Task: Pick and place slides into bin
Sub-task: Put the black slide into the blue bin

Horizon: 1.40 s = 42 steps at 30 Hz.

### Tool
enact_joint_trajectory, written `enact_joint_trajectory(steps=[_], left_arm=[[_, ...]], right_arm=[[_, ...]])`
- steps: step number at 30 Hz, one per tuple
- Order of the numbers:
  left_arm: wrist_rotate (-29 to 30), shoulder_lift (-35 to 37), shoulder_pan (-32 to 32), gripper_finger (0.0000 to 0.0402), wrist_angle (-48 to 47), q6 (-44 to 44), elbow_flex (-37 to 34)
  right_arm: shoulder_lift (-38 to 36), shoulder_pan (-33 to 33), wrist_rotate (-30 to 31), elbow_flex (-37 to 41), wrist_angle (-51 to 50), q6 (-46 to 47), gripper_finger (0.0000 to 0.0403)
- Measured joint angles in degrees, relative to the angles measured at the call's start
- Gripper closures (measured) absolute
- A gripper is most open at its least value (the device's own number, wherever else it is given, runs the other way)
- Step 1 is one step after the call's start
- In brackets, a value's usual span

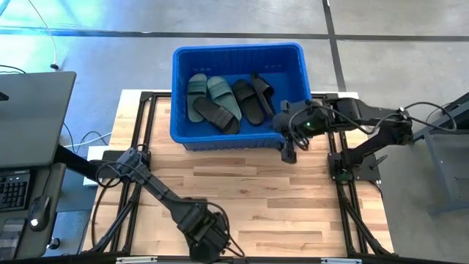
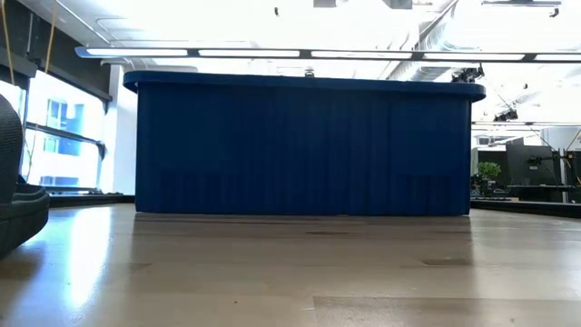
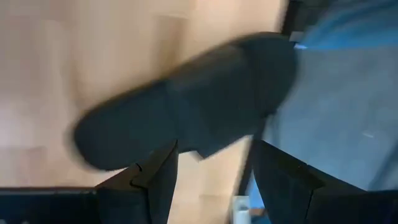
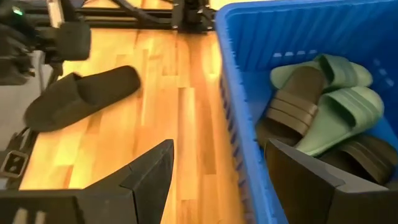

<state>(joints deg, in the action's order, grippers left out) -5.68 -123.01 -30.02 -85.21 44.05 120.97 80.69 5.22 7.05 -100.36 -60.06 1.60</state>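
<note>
One black slide (image 3: 186, 106) lies flat on the wooden table near its near edge; it also shows in the right wrist view (image 4: 81, 96). In the high view my left arm hides it. My left gripper (image 1: 209, 238) is open well above this slide. The blue bin (image 1: 238, 50) stands at the table's far side. It holds two green slides (image 1: 212, 99) and several black slides (image 1: 253, 99), piled on its floor. My right gripper (image 1: 288, 150) is open and empty above the bin's near right corner (image 4: 217, 180).
The bin's tall ribbed wall (image 2: 300, 145) fills the low view. Black frame rails (image 1: 139, 147) run along the table's left and right sides. Bare wood (image 1: 242, 183) lies between the bin and my left gripper. A desk with a keyboard (image 1: 15, 191) stands left of the table.
</note>
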Motion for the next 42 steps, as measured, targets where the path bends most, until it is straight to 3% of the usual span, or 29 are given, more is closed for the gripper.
enact_joint_trajectory(steps=[7, 16, 21, 35, 42], left_arm=[[-2.83, 0.03, -0.46, 0.0211, 9.45, -0.63, -8.02], [-2.70, 1.81, 0.13, 0.0211, -0.92, -5.70, -10.06], [4.63, 6.48, 1.54, 0.0211, -3.07, -5.90, -10.06], [16.34, 20.81, 6.97, 0.0211, -4.82, -6.35, -10.10], [20.14, 34.74, 8.40, 0.0211, -4.71, -3.69, -17.82]], right_arm=[[0.01, 3.32, 0.00, 0.00, -0.14, -0.06, 0.0160], [0.01, 4.22, 0.06, 0.00, -0.33, -0.08, 0.0160], [0.01, 4.22, 0.20, 0.00, -0.25, -0.08, 0.0160], [0.01, 4.22, 0.12, 0.00, -2.84, 2.63, 0.0160], [0.01, 4.22, 0.02, 0.00, -6.18, 4.61, 0.0160]])
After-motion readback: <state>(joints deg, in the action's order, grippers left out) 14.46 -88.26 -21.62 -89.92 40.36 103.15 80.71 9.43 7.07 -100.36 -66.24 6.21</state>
